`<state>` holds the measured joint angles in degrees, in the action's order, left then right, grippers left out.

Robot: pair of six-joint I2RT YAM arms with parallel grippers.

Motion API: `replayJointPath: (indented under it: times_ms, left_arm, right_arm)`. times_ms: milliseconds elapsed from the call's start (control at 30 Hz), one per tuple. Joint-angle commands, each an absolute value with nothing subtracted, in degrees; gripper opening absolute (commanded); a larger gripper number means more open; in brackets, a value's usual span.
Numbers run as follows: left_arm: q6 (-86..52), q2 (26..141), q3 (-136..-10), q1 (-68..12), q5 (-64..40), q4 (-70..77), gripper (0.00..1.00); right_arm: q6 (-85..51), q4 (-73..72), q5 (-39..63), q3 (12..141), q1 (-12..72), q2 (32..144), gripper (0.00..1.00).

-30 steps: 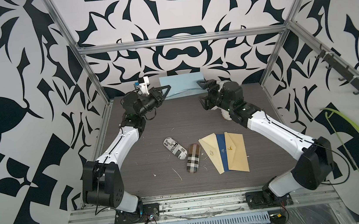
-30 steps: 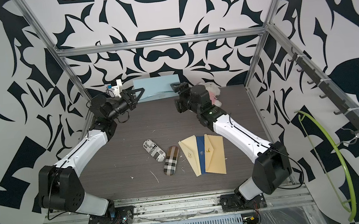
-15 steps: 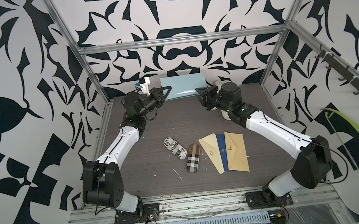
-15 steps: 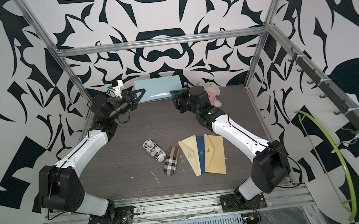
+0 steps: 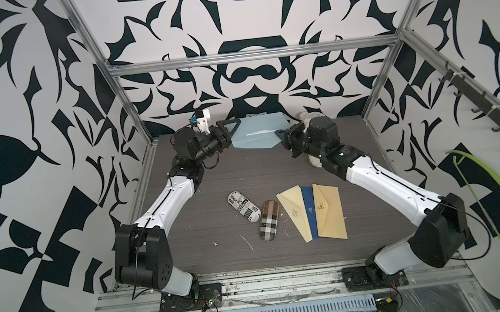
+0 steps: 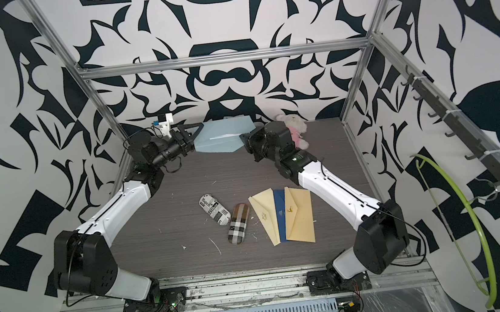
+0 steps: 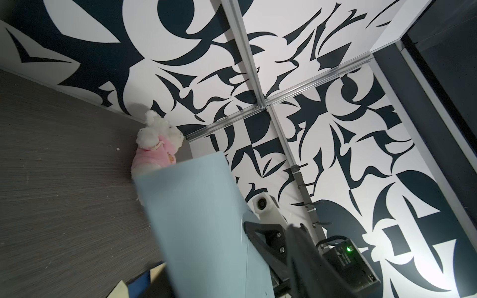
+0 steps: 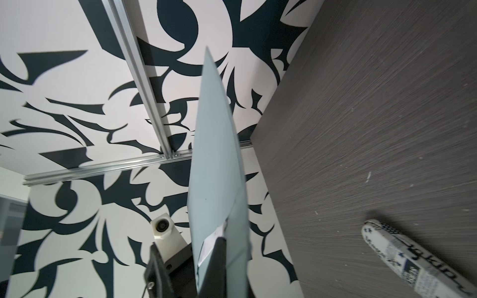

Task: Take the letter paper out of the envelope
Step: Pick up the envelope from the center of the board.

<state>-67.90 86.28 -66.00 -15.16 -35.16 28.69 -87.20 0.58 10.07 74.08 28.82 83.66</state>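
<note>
Hanging clear of the table [image 5: 213, 179] at the upper centre of both top views, the pale blue envelope [image 5: 255, 140] is held between the two arms, long edge roughly level. It is presumably lifted so that both ends can be reached and nothing drags on the surface.

Right gripper [image 5: 279, 134]: jaws closed on the envelope's right-hand end in the frame. A thin white edge, taken to be the letter paper [image 5: 257, 132], is seen across the envelope's face, running toward that pinch. In the right wrist view a white scrap [image 8: 210, 241] is tucked just beside the closed finger [image 8: 220, 258]. Whether the paper itself is caught cannot be told.

Left gripper [image 5: 233, 132]: jaws stood apart about the left-hand end, one finger [image 8: 156, 263] seen clear of the envelope in the right wrist view. The weight is judged to be carried by the right pinch alone.

Letter judged not yet out, since only an edge is shown. A pull-apart calls for one grip on paper and one on envelope, so the open left jaws are probably meant to be re-placed.

Untouched at lower centre: fanned envelopes [image 5: 311, 213] and two spectacle cases [image 5: 243, 209]. A plush toy [image 6: 295, 128] is noted just behind the right wrist
</note>
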Motion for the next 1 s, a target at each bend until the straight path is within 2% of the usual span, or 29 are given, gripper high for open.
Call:
replayJointPath:
  times_ms: [0,67,100,200,400,633,967]
  left_arm:
    - [-61.70,83.61,-68.41,-14.78,-34.22,18.66,0.84]
    - [-56.30,83.16,-71.01,-14.30,-33.92,11.47,0.94]
    - [-52.73,83.51,-73.42,-14.03,-34.21,6.50,0.95]
    - [-43.38,86.26,-80.52,-13.15,-37.50,-5.06,0.95]
    - [-32.52,91.60,-87.19,-12.14,-46.94,-14.14,0.91]
    - [-30.00,95.09,-87.67,-12.13,-56.04,-13.19,0.90]
    - [-24.95,95.12,-83.72,-12.31,-61.05,-15.62,0.91]
  right_arm:
    - [-73.79,7.69,11.45,79.28,26.26,81.26,0.00]
    - [-64.51,12.13,14.43,82.39,23.80,81.46,0.00]
    - [-58.89,14.37,17.84,84.29,22.27,82.07,0.00]
    - [-44.40,21.95,28.42,90.01,18.03,84.89,0.00]
    - [-29.28,31.76,47.91,96.48,11.32,91.55,0.00]
    - [-20.92,38.70,60.99,103.45,10.72,98.79,0.00]
    - [-27.06,30.49,70.47,103.73,11.94,102.80,0.00]
